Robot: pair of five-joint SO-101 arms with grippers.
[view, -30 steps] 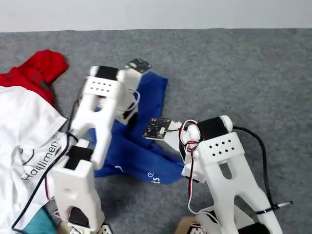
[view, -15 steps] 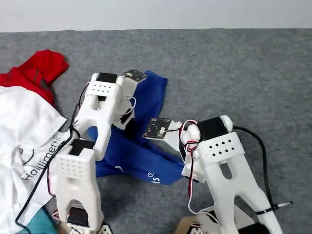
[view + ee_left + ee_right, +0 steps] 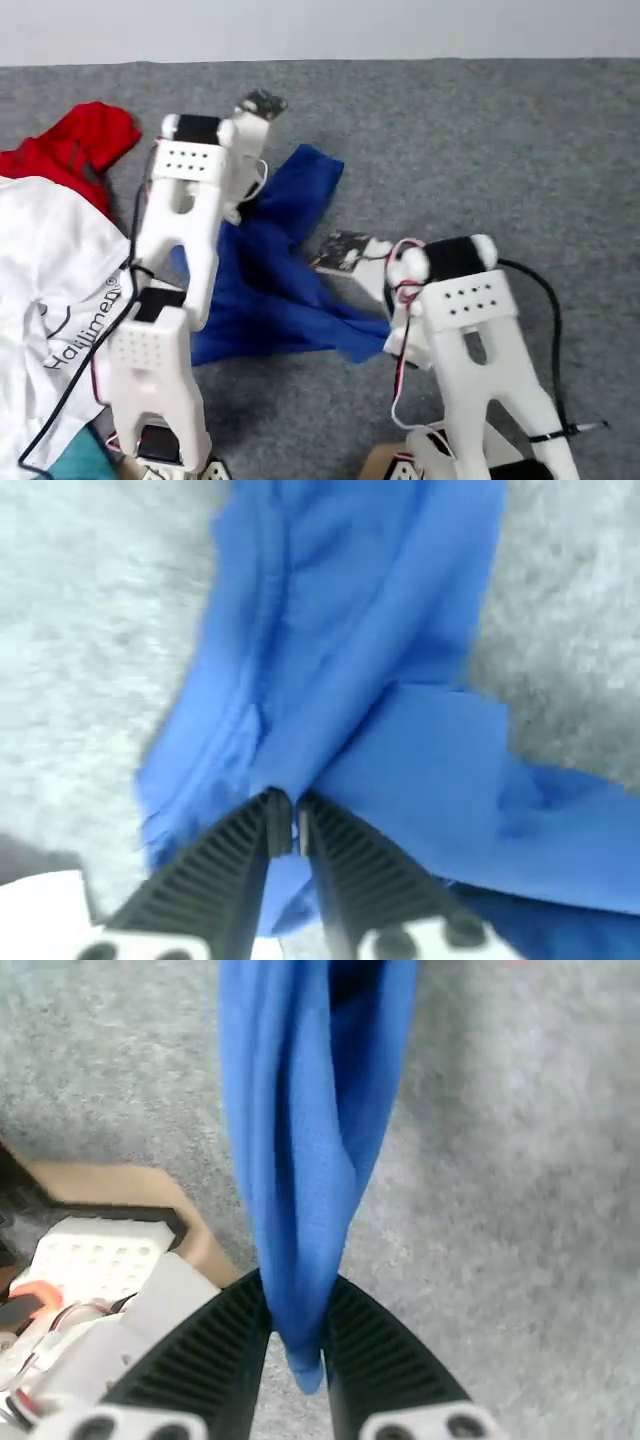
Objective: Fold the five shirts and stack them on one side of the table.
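The blue shirt (image 3: 265,290) lies crumpled near the middle of the grey table (image 3: 480,140), between the two arms; one end runs up toward the far side, the other trails toward the near side. The left arm (image 3: 185,230) stands over the shirt's left part; the right arm (image 3: 470,330) sits at its near right end. In the left wrist view the left jaws are drawn almost together, pinching a thin fold of the blue shirt (image 3: 380,630) at their tips; the cloth spreads away from them in long creases over the table. In the right wrist view the right jaws are clamped on a thick bunched fold of the blue shirt (image 3: 300,1110); a short tail of cloth pokes out past the grip, and the rest stretches away as a narrow gathered band.

A red shirt (image 3: 85,140) lies heaped at the far left of the table; a white shirt (image 3: 50,280) lies unfolded along the left edge, touching the red one and passing under the left arm's base; a bit of teal cloth (image 3: 80,458) shows at the near left corner, beside the white shirt.
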